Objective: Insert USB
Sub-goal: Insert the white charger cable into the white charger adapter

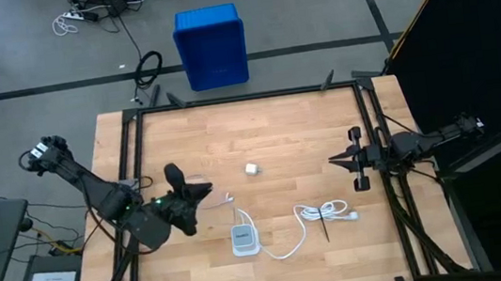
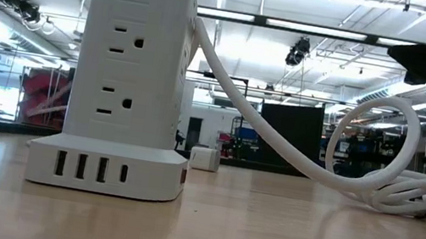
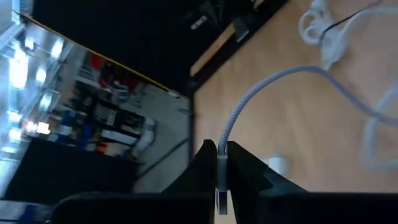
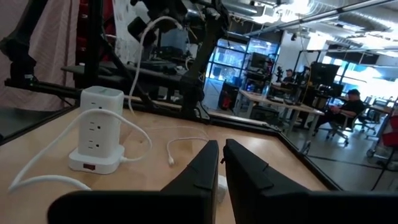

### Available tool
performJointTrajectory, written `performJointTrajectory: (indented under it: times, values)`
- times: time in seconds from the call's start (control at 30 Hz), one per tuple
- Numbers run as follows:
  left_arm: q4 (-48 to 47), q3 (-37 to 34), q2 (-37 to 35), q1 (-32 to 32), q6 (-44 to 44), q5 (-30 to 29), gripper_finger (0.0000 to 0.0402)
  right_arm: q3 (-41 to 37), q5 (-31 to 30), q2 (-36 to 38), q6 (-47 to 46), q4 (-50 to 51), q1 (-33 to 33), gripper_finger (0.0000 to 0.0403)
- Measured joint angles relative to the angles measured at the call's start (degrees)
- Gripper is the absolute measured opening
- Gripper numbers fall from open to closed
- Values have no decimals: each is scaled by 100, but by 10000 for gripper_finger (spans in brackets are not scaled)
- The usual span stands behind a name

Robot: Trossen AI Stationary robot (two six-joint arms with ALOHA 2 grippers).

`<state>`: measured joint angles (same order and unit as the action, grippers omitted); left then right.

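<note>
Gripping the USB (image 3: pixel 249 102) near its plug, the left jaws (image 3: pixel 221 163) are holding it ready for the power strip (image 1: pixel 244 240), while the right jaws (image 4: pixel 221 163) are waiting closed, empty.

The high view looks straight down on the whole wooden surface (image 1: pixel 269 138); the low view sits at surface level, very near the white power strip (image 2: pixel 124 71), facing level into the room beyond. Each wrist view looks forward past its own dark fingers (image 4: pixel 214 163) across the surface, the right one sharing the power strip with the high and low views.
</note>
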<state>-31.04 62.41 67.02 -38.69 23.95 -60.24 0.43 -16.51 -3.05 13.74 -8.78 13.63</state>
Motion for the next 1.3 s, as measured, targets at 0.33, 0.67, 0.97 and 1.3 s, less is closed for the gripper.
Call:
performJointTrajectory:
  times: [0.33, 0.67, 0.97, 1.3]
  values:
    - [1024, -2, -4, 1067, 1103, 1875, 0, 0, 0, 0, -19, -1483, 1, 5]
    - [2524, -2, 261, 2686, 2113, 3599, 0, 423, 7, -1463, -536, -2085, -371, 6]
    - [2985, -4, 998, 3405, 2550, 3660, 0, 1535, 85, -4341, -444, -2861, -737, 9]
    - [3069, -7, 1529, 3570, 3136, 2794, 0, 3415, 174, -6839, -675, -2897, -1292, 10]
